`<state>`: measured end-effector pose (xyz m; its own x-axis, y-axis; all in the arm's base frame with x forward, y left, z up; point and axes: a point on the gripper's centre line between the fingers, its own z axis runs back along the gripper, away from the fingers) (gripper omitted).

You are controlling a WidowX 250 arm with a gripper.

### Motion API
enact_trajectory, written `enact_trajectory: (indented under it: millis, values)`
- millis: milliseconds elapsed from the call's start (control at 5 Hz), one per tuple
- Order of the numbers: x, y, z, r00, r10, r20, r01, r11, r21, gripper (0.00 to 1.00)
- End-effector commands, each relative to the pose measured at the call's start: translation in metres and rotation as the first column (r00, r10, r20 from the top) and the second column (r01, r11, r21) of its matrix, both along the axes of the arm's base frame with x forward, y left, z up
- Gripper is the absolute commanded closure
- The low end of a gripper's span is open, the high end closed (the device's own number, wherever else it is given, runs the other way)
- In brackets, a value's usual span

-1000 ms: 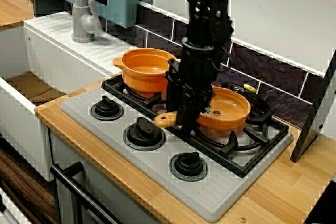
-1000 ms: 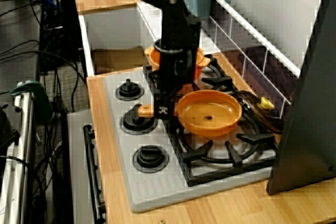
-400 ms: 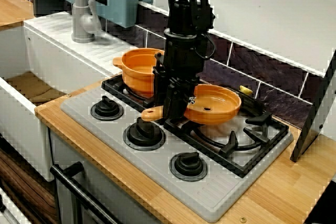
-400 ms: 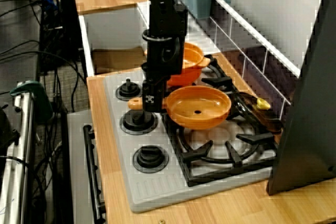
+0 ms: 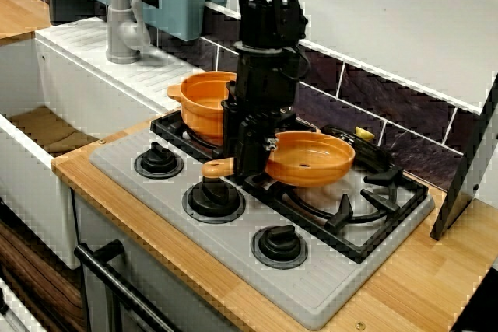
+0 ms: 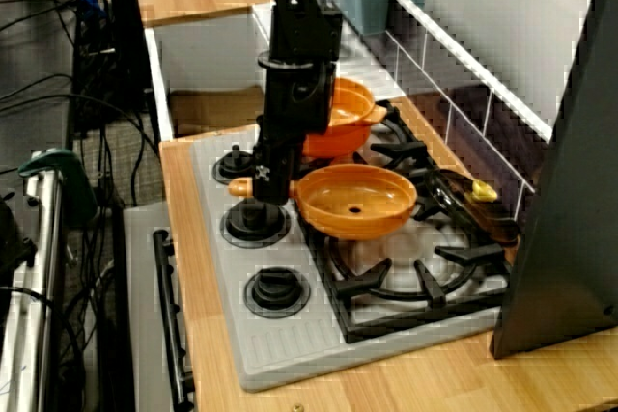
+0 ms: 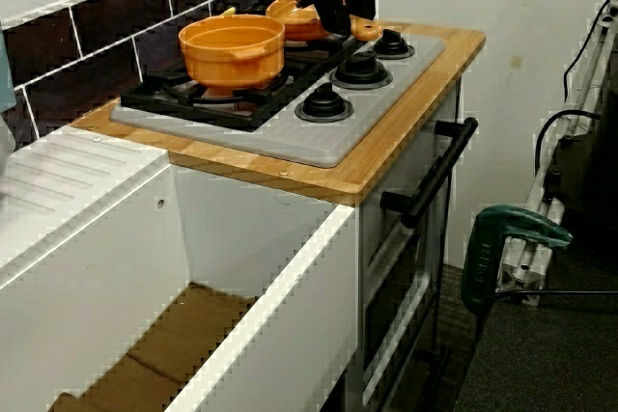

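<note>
In the front view my gripper (image 5: 247,162) is shut on the handle (image 5: 216,167) of an orange frying pan (image 5: 311,157). The pan hangs level, a little above the black grate (image 5: 366,215) of the right burner. An orange pot (image 5: 204,103) stands on the back-left burner, just behind my arm. The view from the stove's end shows the gripper (image 6: 270,185) over the middle knob, with the pan (image 6: 355,202) beside the pot (image 6: 343,108). From the sink side, the gripper (image 7: 336,9) and pan (image 7: 301,18) sit behind the pot (image 7: 232,47).
Three black knobs (image 5: 213,196) line the grey stove front. A small yellow object (image 5: 364,134) lies at the back of the grate. A grey faucet (image 5: 120,21) and sink (image 5: 39,126) are at left. A dark panel (image 5: 467,176) leans at right.
The arm has lifted the pan off the right burner and carried it left toward the pot and knobs. The gripper stayed shut on the handle.
</note>
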<state>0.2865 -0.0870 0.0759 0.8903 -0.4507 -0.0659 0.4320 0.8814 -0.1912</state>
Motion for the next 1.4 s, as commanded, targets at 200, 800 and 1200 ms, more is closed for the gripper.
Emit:
enact_trajectory:
  millis: [200, 800, 1200]
  values:
    - [0.0135, -0.0003, 0.0228, 0.994, -0.067, 0.087, 0.074, 0.994, -0.08, 1.0]
    - [0.0147, 0.007, 0.0253, 0.987, -0.141, 0.071, 0.152, 0.973, -0.173, 1.0]
    - [0.0163, 0.0074, 0.0255, 0.986, -0.156, 0.067, 0.166, 0.967, -0.191, 1.0]
